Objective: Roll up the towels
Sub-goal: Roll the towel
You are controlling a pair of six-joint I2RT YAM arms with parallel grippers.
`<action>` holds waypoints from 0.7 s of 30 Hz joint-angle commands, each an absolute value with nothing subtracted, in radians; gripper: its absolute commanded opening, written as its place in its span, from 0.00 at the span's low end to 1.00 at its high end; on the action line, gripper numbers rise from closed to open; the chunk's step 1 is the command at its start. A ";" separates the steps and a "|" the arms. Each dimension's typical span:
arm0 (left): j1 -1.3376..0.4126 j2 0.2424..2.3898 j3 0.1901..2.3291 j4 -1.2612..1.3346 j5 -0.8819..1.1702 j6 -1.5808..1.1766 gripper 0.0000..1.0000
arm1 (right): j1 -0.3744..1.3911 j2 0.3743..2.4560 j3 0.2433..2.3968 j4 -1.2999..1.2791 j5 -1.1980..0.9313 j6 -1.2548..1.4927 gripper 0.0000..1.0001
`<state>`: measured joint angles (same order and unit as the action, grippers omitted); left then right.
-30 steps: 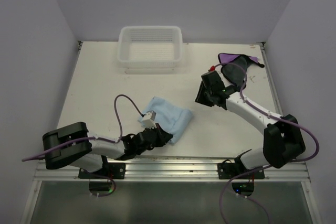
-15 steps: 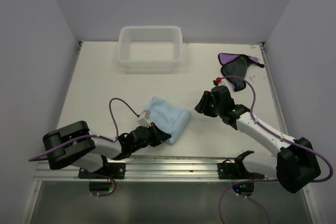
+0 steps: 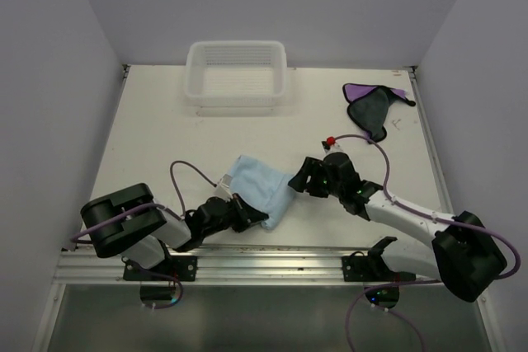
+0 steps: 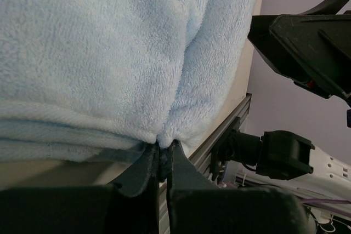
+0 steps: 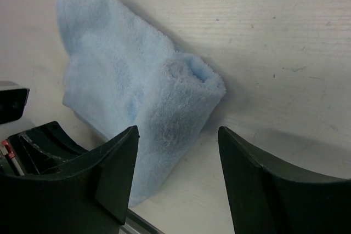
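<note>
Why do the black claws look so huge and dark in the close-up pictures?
Left wrist view: the left gripper sits close to the lens, so it looks big and dark, while the light blue towel shows crisp fuzz. Right wrist view: the right gripper looms likewise; the towel throws a soft shadow on the table. Top view: even light, nothing oversized.

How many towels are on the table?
2. The soft light blue towel lies near the front edge, in the middle. The purple and dark grey towel lies crumpled at the far right corner. None seem hidden.
</note>
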<state>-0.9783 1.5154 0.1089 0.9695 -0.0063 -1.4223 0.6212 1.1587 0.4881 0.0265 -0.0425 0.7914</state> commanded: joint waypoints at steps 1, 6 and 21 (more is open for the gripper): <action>-0.973 1.528 0.089 1.016 0.032 -1.448 0.00 | 0.641 1.183 0.462 0.176 -0.069 0.856 0.64; -0.963 1.514 0.083 0.994 0.035 -1.443 0.00 | 0.673 1.212 0.439 0.213 -0.066 0.888 0.65; -0.927 1.552 0.045 1.064 0.077 -1.509 0.00 | 0.695 1.177 0.348 0.287 -0.066 0.940 0.85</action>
